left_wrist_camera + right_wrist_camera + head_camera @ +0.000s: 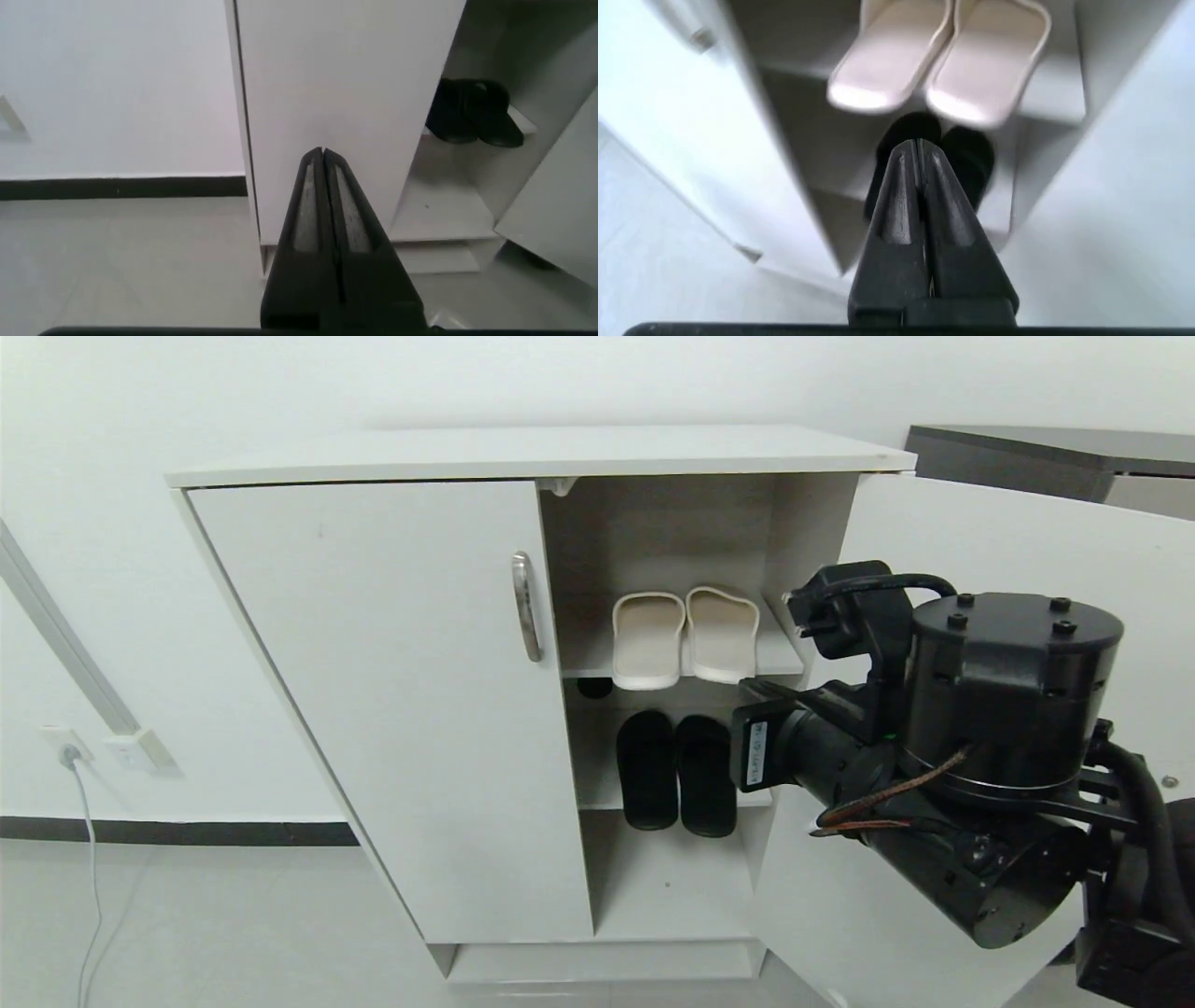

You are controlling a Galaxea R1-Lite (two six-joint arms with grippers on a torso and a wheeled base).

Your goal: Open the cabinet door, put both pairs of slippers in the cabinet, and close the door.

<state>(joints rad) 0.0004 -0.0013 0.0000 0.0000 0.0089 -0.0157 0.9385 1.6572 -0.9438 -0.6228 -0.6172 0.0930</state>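
Right claw (920,149) is fully closed and holds nothing, positioned in front of the open compartment of the cabinet (541,448). Left claw (322,154) is likewise closed and empty, facing the shut left door (373,691). Right door (1008,551) stands swung open. Inside, black slippers (677,772) lie on the lower shelf (597,775). Beige slippers (684,637) lie on the upper shelf (583,653).

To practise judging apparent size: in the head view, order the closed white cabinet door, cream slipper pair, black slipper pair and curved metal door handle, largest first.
1. closed white cabinet door
2 and 3. cream slipper pair and black slipper pair: they look about alike, so left unranked
4. curved metal door handle
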